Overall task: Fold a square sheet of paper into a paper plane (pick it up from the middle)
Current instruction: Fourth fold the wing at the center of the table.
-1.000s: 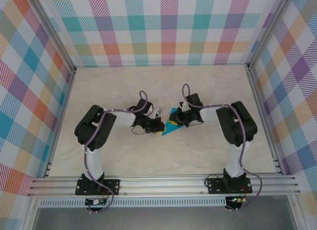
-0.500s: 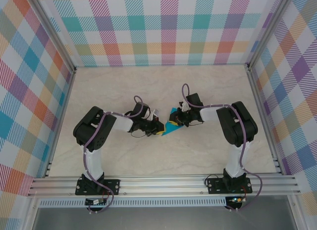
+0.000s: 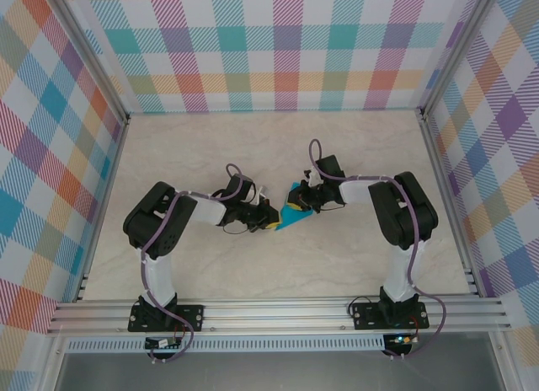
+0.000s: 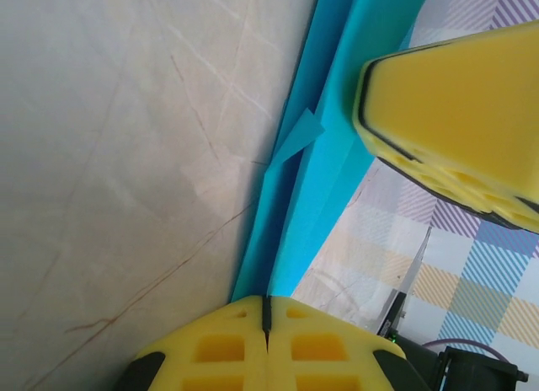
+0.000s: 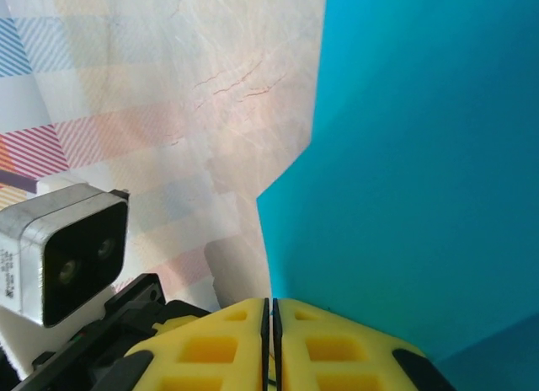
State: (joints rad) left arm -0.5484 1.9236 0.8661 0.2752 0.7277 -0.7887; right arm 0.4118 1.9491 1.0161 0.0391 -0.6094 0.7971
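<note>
The teal sheet of paper (image 3: 294,214), folded into a narrow pointed shape, is held just above the table's middle between both grippers. My left gripper (image 3: 274,220) is shut on its near left end. In the left wrist view the folded layers (image 4: 337,138) rise out of the seam of the shut gripper (image 4: 267,311), and one yellow finger (image 4: 455,104) of the right gripper lies against the paper further up. My right gripper (image 3: 301,201) is shut on the far edge. In the right wrist view the paper (image 5: 421,155) meets the seam of that gripper (image 5: 271,311).
The marble-look table (image 3: 210,147) is fenced by checked walls (image 3: 278,45) and aluminium rails (image 3: 278,311) along the near edge. In the right wrist view the left arm's white camera (image 5: 59,248) sits close on the left. Both arms crowd the centre.
My left gripper has hardly moved along the paper. The right gripper has shifted slightly away from the bases, and the paper has turned a little with it.
</note>
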